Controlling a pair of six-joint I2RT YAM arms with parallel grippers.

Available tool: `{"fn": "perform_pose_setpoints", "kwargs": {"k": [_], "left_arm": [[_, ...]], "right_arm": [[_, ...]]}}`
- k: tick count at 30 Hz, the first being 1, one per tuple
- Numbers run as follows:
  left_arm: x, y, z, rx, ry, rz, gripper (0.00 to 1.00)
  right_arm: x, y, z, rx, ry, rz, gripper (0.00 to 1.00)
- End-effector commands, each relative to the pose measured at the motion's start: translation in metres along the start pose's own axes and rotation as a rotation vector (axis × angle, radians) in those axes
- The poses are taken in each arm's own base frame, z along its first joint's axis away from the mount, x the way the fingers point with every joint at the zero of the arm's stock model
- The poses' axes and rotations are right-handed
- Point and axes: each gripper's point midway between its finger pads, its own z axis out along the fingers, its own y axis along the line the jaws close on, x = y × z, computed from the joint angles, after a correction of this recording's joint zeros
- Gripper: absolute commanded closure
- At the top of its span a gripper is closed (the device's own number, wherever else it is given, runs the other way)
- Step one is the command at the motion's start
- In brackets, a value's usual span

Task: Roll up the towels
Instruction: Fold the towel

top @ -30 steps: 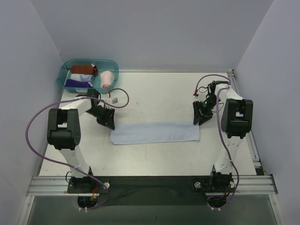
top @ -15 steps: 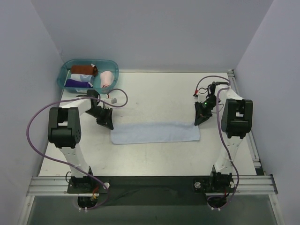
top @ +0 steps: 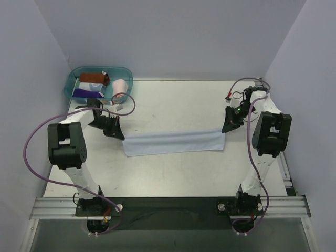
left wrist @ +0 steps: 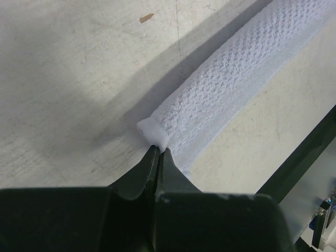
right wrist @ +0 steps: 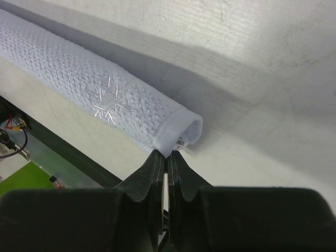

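A light blue towel [top: 173, 142] lies stretched across the table between the two arms, its far edge lifted off the surface. My left gripper [top: 120, 135] is shut on its far left corner; in the left wrist view the fingertips [left wrist: 158, 152] pinch the towel [left wrist: 226, 86]. My right gripper [top: 226, 127] is shut on the far right corner; in the right wrist view it [right wrist: 168, 157] holds the hem of the towel [right wrist: 105, 92] beside a small white tag [right wrist: 180, 142]. A pale pink rolled towel [top: 120, 86] lies in the teal tub.
The teal see-through tub [top: 126, 72] stands at the far left corner, holding rolled cloths in brown [top: 93, 77], purple and white [top: 86, 94]. Purple cables loop from both arms. A metal rail [top: 168, 206] runs along the near edge, and walls close in on three sides.
Both grippers have shut on the towel's far corners and pulled up and outward. The far edge has lifted and the cloth is drawn taut into a narrower band.
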Motion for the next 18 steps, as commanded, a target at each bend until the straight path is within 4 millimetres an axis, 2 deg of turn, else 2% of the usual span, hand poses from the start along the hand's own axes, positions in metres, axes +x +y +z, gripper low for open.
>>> {"fn": "perform_pose_setpoints", "kwargs": {"k": [1, 6, 15, 18], "left_arm": [[-0.019, 0.009, -0.003, 0.01, -0.04, 0.014, 1.0], [-0.03, 0.016, 0.004, 0.014, -0.049, 0.004, 1.0], [-0.049, 0.019, 0.01, 0.031, -0.064, 0.007, 1.0], [-0.051, 0.019, 0.014, 0.048, -0.063, -0.015, 0.88]], "right_arm": [[-0.003, -0.003, -0.005, 0.006, 0.021, 0.018, 1.0], [-0.014, -0.011, 0.005, 0.007, 0.02, 0.035, 1.0], [-0.029, -0.012, 0.019, 0.044, 0.026, 0.028, 1.0], [-0.031, -0.016, 0.025, 0.067, 0.038, 0.03, 1.0]]}}
